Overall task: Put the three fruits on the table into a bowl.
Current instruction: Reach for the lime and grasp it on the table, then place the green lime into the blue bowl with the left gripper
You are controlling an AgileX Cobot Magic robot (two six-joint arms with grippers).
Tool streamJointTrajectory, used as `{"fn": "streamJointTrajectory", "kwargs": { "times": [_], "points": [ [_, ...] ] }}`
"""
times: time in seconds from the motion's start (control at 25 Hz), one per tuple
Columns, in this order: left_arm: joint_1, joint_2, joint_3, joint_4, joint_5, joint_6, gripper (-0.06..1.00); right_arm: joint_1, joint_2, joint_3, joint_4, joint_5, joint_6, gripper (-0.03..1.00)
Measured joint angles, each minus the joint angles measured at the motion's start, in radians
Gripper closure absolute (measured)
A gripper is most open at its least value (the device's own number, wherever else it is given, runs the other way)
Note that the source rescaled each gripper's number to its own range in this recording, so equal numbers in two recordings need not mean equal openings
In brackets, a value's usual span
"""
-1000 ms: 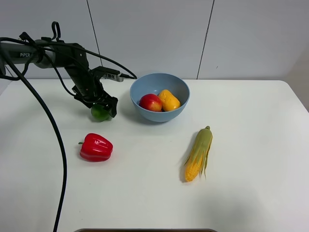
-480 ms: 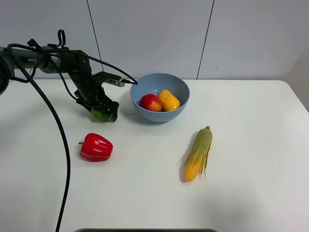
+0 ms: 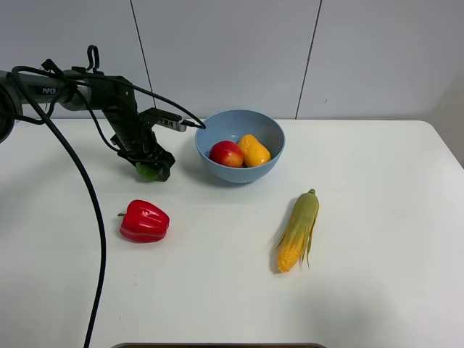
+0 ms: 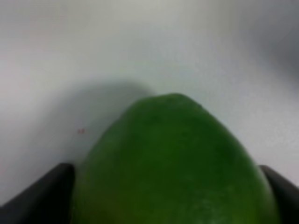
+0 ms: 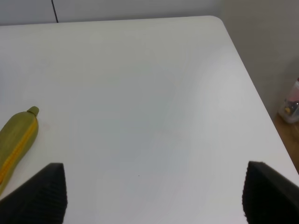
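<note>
The left hand (image 3: pixel 151 169) reaches down to the desk (image 3: pixel 362 181), closed around the lime (image 3: pixel 148 172). The blue bowl (image 3: pixel 272 134) holds an apple (image 3: pixel 226 154) and a yellow-orange fruit (image 3: pixel 254 150). The right hand (image 5: pixel 154 196) hangs with its jaws apart, holding nothing.

My left arm (image 3: pixel 109 94) is matte black, with small white lettering on its upper link. Black cables loop over it, and one thick cable trails down across the tabletop's left side. My right gripper's fingertips (image 5: pixel 44 193) are black, ribbed pads.
</note>
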Motion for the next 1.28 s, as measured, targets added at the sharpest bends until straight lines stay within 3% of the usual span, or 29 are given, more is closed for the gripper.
{"fn": "streamJointTrajectory", "kwargs": {
  "times": [0.04, 0.08, 1.28],
  "points": [
    [0.000, 0.000, 0.000, 0.000, 0.000, 0.000, 0.94, 0.000, 0.000, 0.000, 0.000, 0.000, 0.000, 0.48],
    [0.000, 0.000, 0.000, 0.000, 0.000, 0.000, 0.94, 0.000, 0.000, 0.000, 0.000, 0.000, 0.000, 0.48],
    [0.000, -0.052, 0.000, 0.000, 0.064, -0.008, 0.94, 0.000, 0.000, 0.000, 0.000, 0.000, 0.000, 0.48]
  ]
}}
